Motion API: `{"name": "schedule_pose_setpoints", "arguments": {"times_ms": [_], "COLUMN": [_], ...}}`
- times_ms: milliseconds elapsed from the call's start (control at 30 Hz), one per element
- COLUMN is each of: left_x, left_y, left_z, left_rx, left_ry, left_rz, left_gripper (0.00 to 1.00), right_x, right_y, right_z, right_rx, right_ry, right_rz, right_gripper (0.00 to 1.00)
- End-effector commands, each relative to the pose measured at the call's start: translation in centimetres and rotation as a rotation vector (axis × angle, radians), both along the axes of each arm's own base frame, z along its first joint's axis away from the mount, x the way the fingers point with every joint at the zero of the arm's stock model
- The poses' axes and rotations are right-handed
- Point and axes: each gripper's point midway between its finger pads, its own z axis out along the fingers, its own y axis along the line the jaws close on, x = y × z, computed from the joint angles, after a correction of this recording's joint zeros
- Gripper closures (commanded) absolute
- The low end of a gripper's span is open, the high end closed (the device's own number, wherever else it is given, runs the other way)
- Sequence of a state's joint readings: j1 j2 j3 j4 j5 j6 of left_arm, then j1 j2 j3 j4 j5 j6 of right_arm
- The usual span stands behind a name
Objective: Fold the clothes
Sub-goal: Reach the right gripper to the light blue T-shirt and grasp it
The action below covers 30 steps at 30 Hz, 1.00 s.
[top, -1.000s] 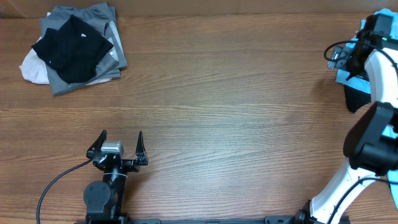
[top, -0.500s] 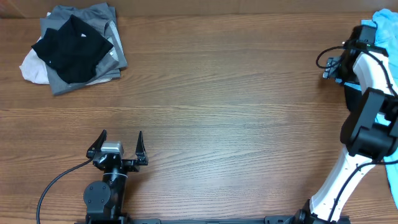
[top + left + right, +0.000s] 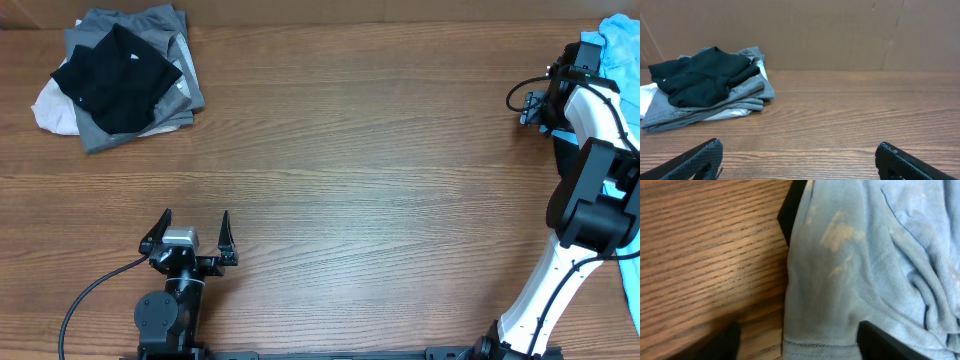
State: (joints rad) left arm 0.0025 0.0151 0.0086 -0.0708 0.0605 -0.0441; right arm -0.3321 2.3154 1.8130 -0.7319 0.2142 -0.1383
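The counter (image 3: 380,150) is bare wood across its middle, which is where a shirt could be spread for folding. A heap of grey, black and off-white clothes (image 3: 115,75) lies at the far left. The right arm (image 3: 590,200) reaches to the far right edge, where the sky-blue T-shirt (image 3: 850,270) lies rumpled, partly over a black garment (image 3: 792,210).

In the right wrist view, the right tool (image 3: 805,341) is spread. One finger is over bare wood and the other is over blue cloth, with the shirt's stitched hem (image 3: 820,345) between them. Nothing is pinched yet. The left tool (image 3: 195,215) rests near the left front of the counter, spread wide and empty.

The step in hand looks like picking up the blue shirt to bring it to the open middle. To do it well:
- Lower the fingers until they bracket the hem fold only.
- Keep clear of the black garment beneath, or both may come along.
- Close firmly on the doubled hem, since a single thin layer is likely to slip.
- Lift before dragging, so the cloth does not bunch against the wood grain.
- Carry it toward the centre, within the left tool's reach.
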Motion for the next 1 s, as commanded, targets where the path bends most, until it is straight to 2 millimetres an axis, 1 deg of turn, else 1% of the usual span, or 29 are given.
{"name": "schedule_pose_setpoints", "arguments": {"times_ms": [0, 133, 367, 433, 500, 533, 600, 667, 800, 833, 900, 967], "left_x": [0.0, 0.0, 0.0, 0.0, 0.0, 0.0, 0.0, 0.0, 0.0, 0.0, 0.0, 0.0], "left_y": [0.0, 0.0, 0.0, 0.0, 0.0, 0.0, 0.0, 0.0, 0.0, 0.0, 0.0, 0.0], "left_z": [0.0, 0.0, 0.0, 0.0, 0.0, 0.0, 0.0, 0.0, 0.0, 0.0, 0.0, 0.0], "left_rx": [0.021, 0.021, 0.021, 0.021, 0.021, 0.021, 0.021, 0.021, 0.021, 0.021, 0.021, 0.021], "left_ry": [-0.005, -0.005, -0.005, -0.005, -0.005, -0.005, -0.005, -0.005, -0.005, -0.005, -0.005, -0.005], "left_rz": [-0.007, -0.007, -0.007, -0.007, -0.007, -0.007, -0.007, -0.007, -0.007, -0.007, -0.007, -0.007], "left_gripper": [0.00, 0.00, 0.00, 0.00, 0.00, 0.00, 0.00, 0.00, 0.00, 0.00, 0.00, 0.00], "right_x": [0.7, 0.5, -0.1, -0.2, -0.1, -0.1, 0.0, 0.0, 0.3, 0.4, 0.6, 0.9], "right_y": [-0.3, -1.0, -1.2, -1.2, -1.2, -1.2, -1.2, -1.2, -1.3, -1.4, -1.5, -1.6], "right_z": [0.3, -0.1, -2.4, -2.7, -2.7, -2.7, -2.7, -2.7, -2.3, -2.1, -1.6, -1.0], "right_rx": [-0.006, -0.005, 0.010, 0.012, 0.011, 0.011, 0.010, 0.015, 0.021, 0.024, 0.030, 0.034], "right_ry": [-0.022, -0.020, 0.021, 0.027, 0.024, 0.023, 0.021, 0.016, -0.004, -0.012, -0.026, -0.038], "right_rz": [0.007, -0.007, -0.013, -0.013, -0.014, -0.014, -0.015, -0.031, -0.061, -0.075, -0.101, -0.121], "right_gripper": [0.19, 0.19, 0.19, 0.23, 0.33, 0.41, 0.54, 0.65, 0.83, 0.85, 0.95, 0.96]}}
